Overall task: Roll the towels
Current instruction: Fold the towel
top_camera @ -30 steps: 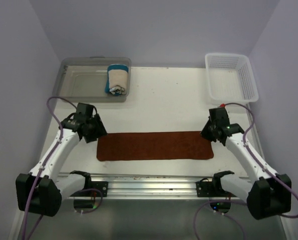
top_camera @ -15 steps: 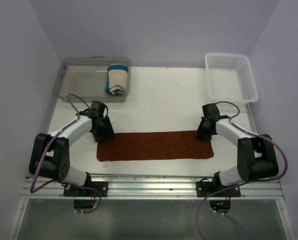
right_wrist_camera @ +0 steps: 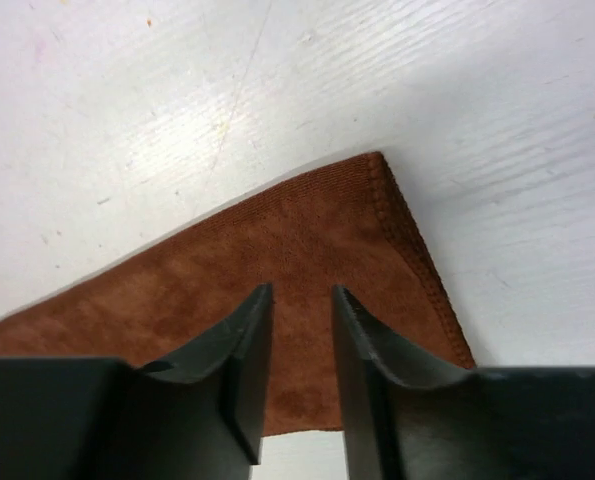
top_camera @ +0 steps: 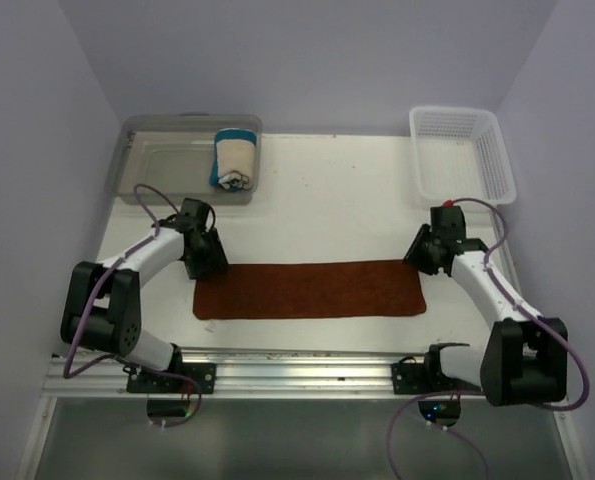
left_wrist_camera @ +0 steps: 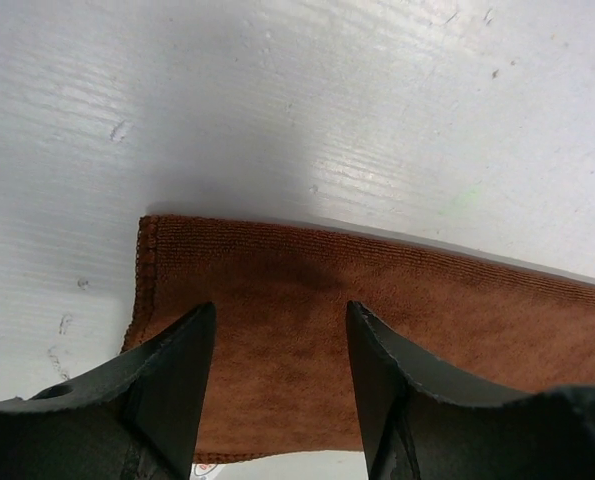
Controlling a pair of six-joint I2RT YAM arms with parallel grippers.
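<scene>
Currently cream towel [top_camera: 235, 158] bundled in clear bin [top_camera: 167, 170], far left. Then left hand [left_wrist_camera: 279, 318], fingers spread above far-left corner of brown towel [top_camera: 309, 290]; towel flat on table [top_camera: 327, 205]. Lastly right hand [right_wrist_camera: 301, 295], narrowly parted above far-right corner, pinching nothing.

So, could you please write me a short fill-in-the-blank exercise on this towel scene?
The towel spread flat on the table is ____ in colour.
The rolled cream towel sits in the clear bin at the table's far ____ corner.
The white mesh basket stands at its far ____ corner.
Missing words: brown, left, right.
</scene>
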